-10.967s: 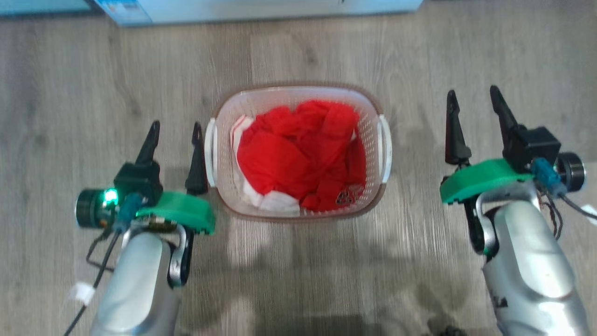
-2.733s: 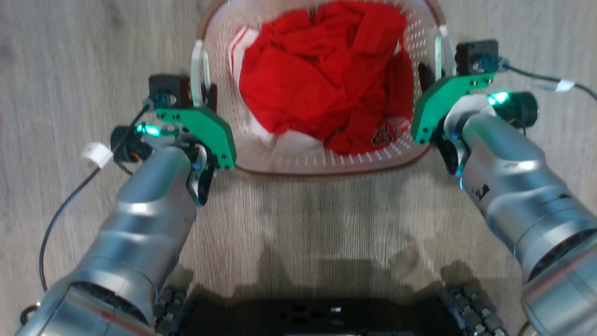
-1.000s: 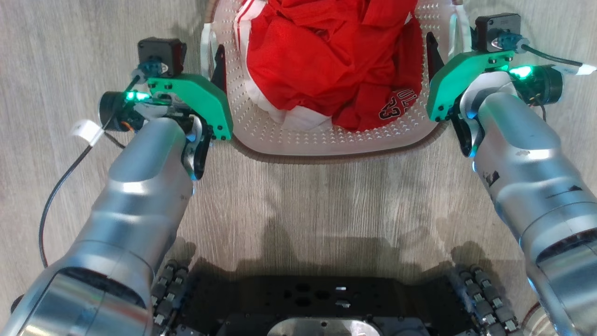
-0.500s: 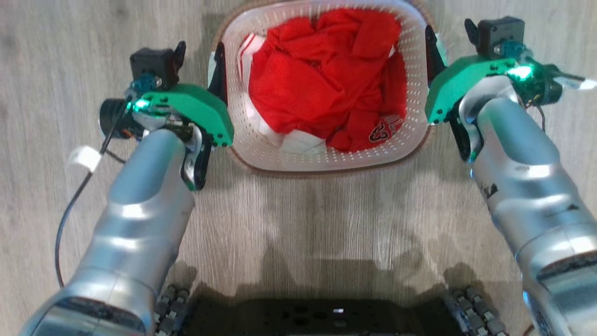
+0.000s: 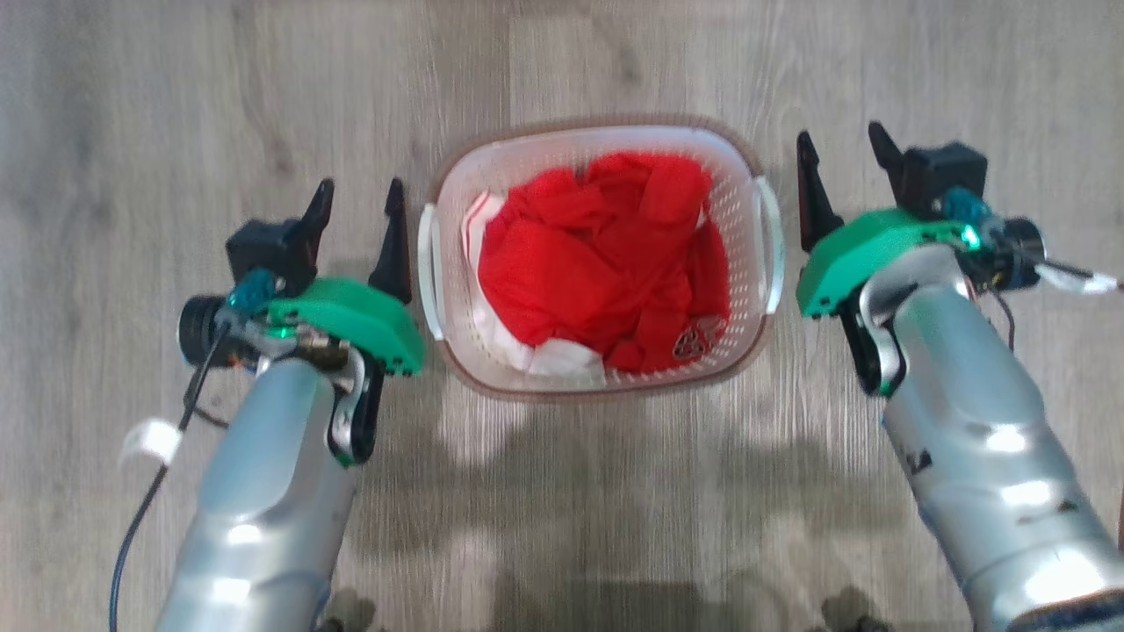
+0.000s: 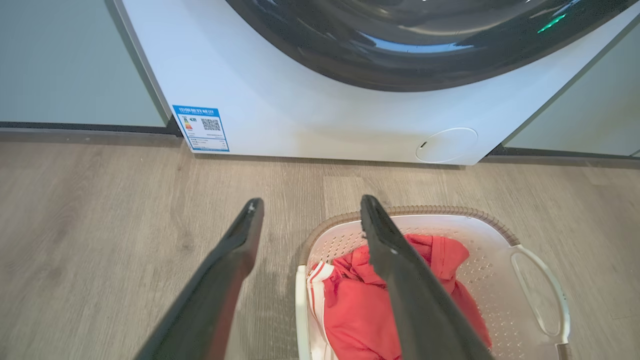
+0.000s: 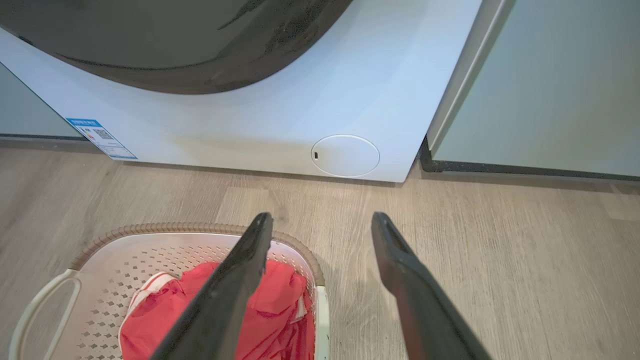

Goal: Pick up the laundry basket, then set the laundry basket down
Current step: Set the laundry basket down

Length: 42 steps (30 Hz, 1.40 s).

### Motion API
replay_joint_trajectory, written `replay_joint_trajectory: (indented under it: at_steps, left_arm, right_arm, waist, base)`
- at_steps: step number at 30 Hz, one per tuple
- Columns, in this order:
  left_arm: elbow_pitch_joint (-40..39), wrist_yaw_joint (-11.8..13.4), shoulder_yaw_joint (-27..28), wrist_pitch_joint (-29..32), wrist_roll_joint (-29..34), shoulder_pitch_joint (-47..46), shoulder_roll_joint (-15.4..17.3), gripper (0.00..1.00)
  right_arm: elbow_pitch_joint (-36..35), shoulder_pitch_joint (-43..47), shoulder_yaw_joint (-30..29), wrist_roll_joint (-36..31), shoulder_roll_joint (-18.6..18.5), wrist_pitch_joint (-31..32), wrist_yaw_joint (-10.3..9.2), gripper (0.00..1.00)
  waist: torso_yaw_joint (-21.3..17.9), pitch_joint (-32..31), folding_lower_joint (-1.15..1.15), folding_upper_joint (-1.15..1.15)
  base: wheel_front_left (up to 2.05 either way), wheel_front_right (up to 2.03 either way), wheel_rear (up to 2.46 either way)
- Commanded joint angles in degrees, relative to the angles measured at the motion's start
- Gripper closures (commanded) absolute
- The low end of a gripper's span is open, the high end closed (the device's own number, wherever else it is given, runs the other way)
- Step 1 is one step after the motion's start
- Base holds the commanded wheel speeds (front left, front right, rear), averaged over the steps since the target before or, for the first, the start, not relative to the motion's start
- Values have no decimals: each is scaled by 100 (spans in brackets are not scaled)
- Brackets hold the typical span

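Left gripper (image 5: 361, 186): jaws spread wide, nothing between them. It sits on the basket's left side, and its inner finger is just beside the handle with a sliver of floor between.
Right gripper (image 5: 839, 133): same story, jaws apart and empty, on the basket's right side with its inner finger close to that handle but clear of it.
Laundry basket (image 5: 452, 290): upright on the floor between the two grippers, in front of the washing machine, with neither gripper holding it.
Handles: two, both white, the left handle (image 5: 428, 263) and the right handle (image 5: 773, 254), and both are free.
Red garment (image 5: 606, 263): crumpled inside with white trim showing, and it hides the basket's bottom. How many pieces lie in there, I can't tell.
Dark print (image 5: 694, 338): on the cloth near the front wall, too blurred to read.
Wrist views: each one cuts the basket's near end off at the bottom edge, and each inner finger crosses over the rim in the picture.
Washing machine (image 6: 310, 115): one, cut off at the top, so we get the lower arc of the dark door.
Sticker (image 6: 201, 127): one, blue-edged, print too small to read.
Round cover (image 6: 446, 144): one, low on the front panel.
Floor (image 5: 176, 132): grey wood-look planks.
Count: two grippers, four fingers, one basket.
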Motion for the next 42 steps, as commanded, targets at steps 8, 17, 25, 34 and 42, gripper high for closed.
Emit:
replay_joint_trajectory:
  at_steps: [8, 17, 25, 34, 42]
  left_arm:
    - [-1229, -64, 512, -29, 429, 1115, 153, 0]
    - [-2105, -41, 729, -29, 592, 1937, 153, 0]
    - [-2784, 65, 946, -29, 678, 2772, 153, 0]
    - [-3276, 216, 1094, -29, 723, 3442, 153, 0]
    - [-3516, 241, 1125, -29, 713, 3751, 153, 0]
  right_arm:
    - [-1055, 1084, -129, -70, 114, -28, -9, 0]
    - [-1862, 1876, -218, -118, 114, -28, -9, 0]
    - [-2583, 2664, -104, -89, 114, -28, -9, 0]
    - [-2955, 3249, -241, -111, 114, -28, -9, 0]
    - [-3143, 3549, -405, -153, 114, -28, -9, 0]
  waist:
    - [-30, -1267, 0, 0]
    - [-73, -1913, 0, 0]
    - [-151, -2410, 0, 0]
    - [-268, -2784, 0, 0]
    - [-303, -2977, 0, 0]
  base:
    - [0, 0, 0]
    - [0, 0, 0]
    - [0, 0, 0]
    - [0, 0, 0]
    - [0, 0, 0]
